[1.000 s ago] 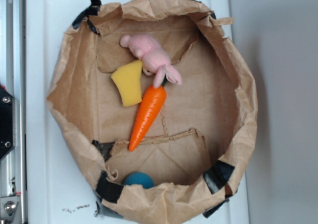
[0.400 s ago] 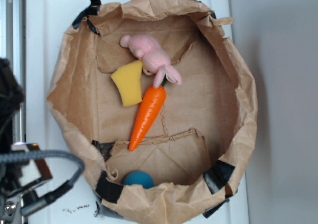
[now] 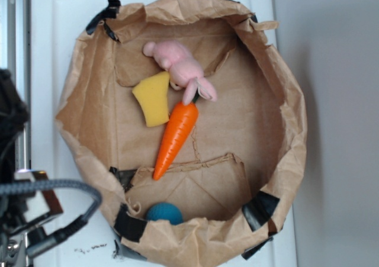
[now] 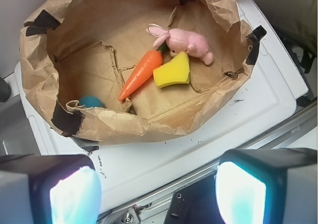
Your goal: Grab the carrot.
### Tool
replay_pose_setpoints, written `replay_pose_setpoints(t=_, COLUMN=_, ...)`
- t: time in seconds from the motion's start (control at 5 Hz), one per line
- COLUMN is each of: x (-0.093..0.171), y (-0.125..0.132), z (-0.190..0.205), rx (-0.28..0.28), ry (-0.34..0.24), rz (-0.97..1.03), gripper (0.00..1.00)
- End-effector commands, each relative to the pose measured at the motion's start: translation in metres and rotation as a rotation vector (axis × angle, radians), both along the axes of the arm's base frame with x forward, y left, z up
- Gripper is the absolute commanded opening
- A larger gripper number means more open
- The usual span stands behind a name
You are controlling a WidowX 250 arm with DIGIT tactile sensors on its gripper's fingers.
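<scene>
The carrot is glossy orange with a small green stem and lies diagonally on the floor of a brown paper bag, tip toward the lower left. Seen from the wrist, the carrot lies in the middle of the bag, well ahead of my gripper. The gripper is open, its two pale fingers wide apart with nothing between them. It hovers outside the bag over the white surface and a metal rail. In the exterior view only my arm and cable show, at the lower left.
A pink plush touches the carrot's stem end. A yellow sponge wedge lies just left of the carrot. A blue ball sits near the bag's front wall. The crumpled bag walls stand up all round, held with black tape.
One second ago the exterior view's lower left was free of the arm; my arm and cable have since come into it. Since 0.4 s ago it has barely shifted. Objects in the bag are unmoved.
</scene>
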State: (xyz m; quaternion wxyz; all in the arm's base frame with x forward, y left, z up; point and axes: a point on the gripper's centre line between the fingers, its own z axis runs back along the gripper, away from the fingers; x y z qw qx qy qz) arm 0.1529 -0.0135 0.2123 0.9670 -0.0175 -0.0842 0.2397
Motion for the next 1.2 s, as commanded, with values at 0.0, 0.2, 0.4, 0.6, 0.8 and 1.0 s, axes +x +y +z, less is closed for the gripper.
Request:
replay_pose_setpoints(t=0.0, x=0.019, y=-0.014, z=-0.029, rx=-0.052, ry=-0.065, rz=0.311, gripper=1.00)
replay_pose_setpoints(t=0.2, x=0.026, y=-0.011, z=-0.062, rx=-0.042, ry=-0.094, rz=0.411, gripper=1.00)
replay_pose_setpoints(t=0.4, x=0.075, y=0.005, z=-0.087, rx=-0.023, ry=-0.033, rz=0.450, gripper=1.00)
replay_pose_setpoints(t=0.6, x=0.075, y=0.005, z=-0.087, rx=-0.023, ry=-0.033, rz=0.450, gripper=1.00)
replay_pose_setpoints(t=0.8, x=0.075, y=0.005, z=-0.087, rx=-0.023, ry=-0.033, rz=0.450, gripper=1.00)
replay_pose_setpoints(t=1.0, x=0.075, y=0.005, z=-0.087, rx=-0.023, ry=-0.033, rz=0.450, gripper=1.00)
